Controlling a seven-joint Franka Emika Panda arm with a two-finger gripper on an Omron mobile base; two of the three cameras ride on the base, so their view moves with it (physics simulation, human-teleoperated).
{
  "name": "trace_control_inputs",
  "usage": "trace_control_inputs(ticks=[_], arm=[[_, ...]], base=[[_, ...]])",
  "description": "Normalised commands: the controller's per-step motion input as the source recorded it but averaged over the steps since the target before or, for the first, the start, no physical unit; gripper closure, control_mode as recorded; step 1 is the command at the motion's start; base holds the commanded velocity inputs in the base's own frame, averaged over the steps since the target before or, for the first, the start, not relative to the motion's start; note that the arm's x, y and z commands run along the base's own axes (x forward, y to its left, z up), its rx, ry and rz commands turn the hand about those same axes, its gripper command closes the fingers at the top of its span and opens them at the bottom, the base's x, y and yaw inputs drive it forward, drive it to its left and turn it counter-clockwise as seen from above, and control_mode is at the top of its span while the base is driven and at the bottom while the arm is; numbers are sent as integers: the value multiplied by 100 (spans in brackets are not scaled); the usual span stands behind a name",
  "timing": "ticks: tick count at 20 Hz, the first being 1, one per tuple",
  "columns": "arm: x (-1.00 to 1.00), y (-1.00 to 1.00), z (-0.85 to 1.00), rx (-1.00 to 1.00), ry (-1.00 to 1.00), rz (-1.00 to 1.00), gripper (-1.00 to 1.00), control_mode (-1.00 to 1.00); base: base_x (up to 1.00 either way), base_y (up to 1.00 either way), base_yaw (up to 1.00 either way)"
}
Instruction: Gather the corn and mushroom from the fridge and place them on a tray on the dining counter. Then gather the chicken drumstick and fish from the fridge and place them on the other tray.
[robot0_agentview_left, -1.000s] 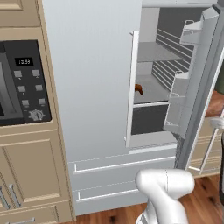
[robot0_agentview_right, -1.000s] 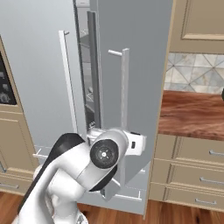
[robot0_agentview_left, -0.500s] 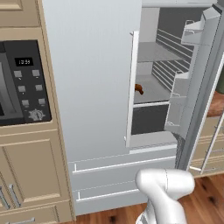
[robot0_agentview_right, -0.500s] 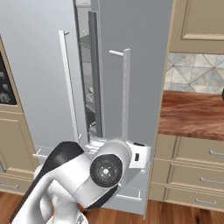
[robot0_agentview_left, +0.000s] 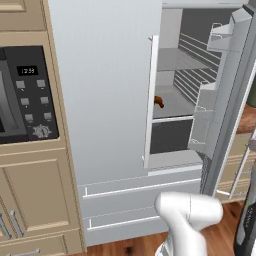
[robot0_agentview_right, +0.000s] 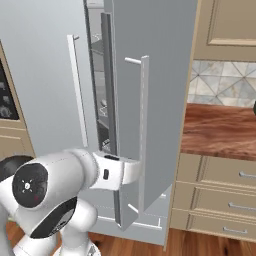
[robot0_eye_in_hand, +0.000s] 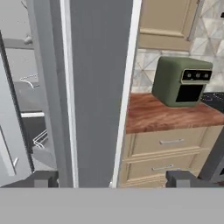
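Kitchen of tan cabinets around a grey fridge, its right door swung open; a chicken drumstick lies on a middle shelf inside; the hand has its fingers apart, straddling the door's edge; right of it a green oven sits on the wooden counter.

My arm is glossy white, built of rounded, tubular segments. A dark circular cap with a small red mark sits at the big joint, black bands ring the seams, and my two finger tips are blocky, dark grey.
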Motion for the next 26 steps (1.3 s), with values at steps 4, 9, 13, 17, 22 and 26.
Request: trace_control_inputs(ticks=[4,9,13,17,22,26], arm=[[0,97,42,-12,0,-50,-100,-100],[54,83,-2,-10,2,-45,-100,-100],[81,66,-14,-13,0,-40,-100,-100],[77,41,-3,-9,0,-31,-100,-100],[67,8,-3,-13,-7,-17,-100,-100],[29,0,-14,-10,-20,-4,-100,-100]], base=[[0,0,0],[0,0,0],[0,0,0],[0,0,0],[0,0,0],[0,0,0]])
